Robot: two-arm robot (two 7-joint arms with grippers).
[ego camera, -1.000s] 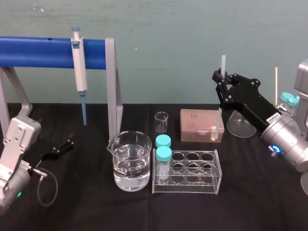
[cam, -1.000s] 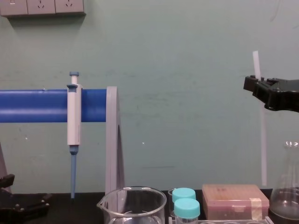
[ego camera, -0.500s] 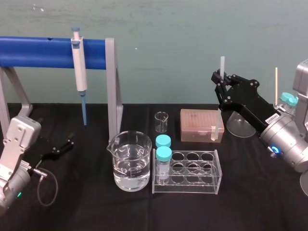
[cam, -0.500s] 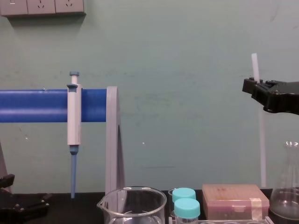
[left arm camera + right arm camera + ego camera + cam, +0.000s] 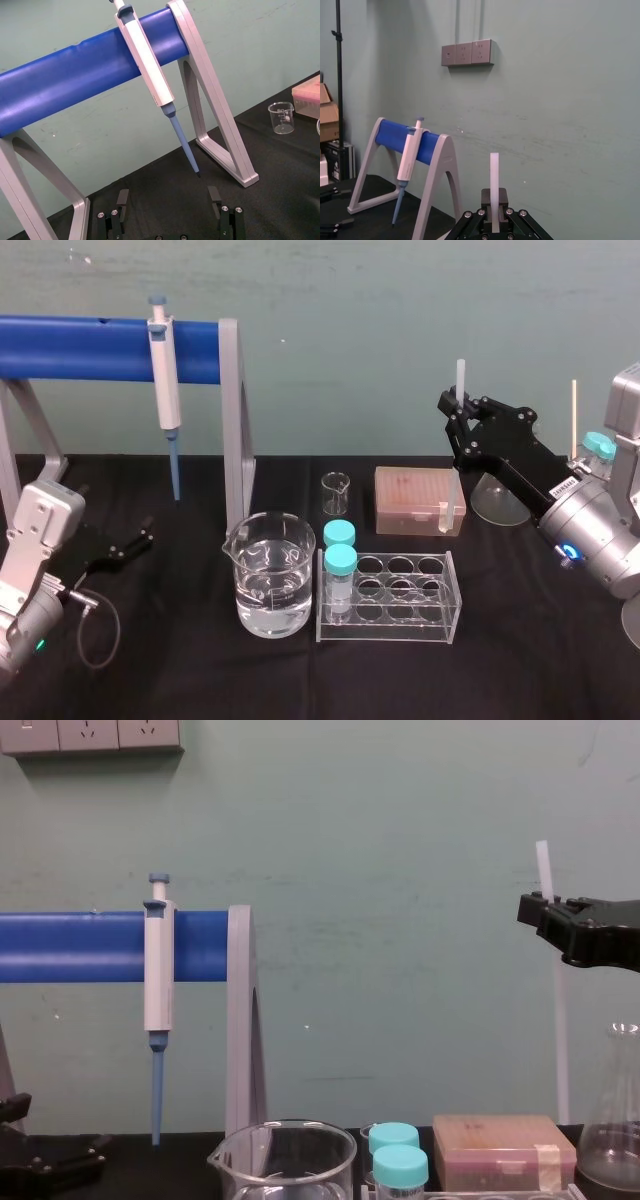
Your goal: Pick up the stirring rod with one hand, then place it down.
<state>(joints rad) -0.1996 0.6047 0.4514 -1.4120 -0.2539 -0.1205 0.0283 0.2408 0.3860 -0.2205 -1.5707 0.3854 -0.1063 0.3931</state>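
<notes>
Right claw (image 5: 458, 406): clenched on the stirring rod (image 5: 561, 1040) near its top — right of frame.
Rod axis: upright, hanging below the claw toward the table (image 5: 180, 670).
Left claw (image 5: 167, 200): released, parked lower left.

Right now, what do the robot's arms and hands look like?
Both arms are chunky and silver-grey, ending in black, angular hands. The right hand has a small white label, and its arm a glowing blue ring. The left hand sits on an arm with a looping black cable and a tiny green light.
</notes>
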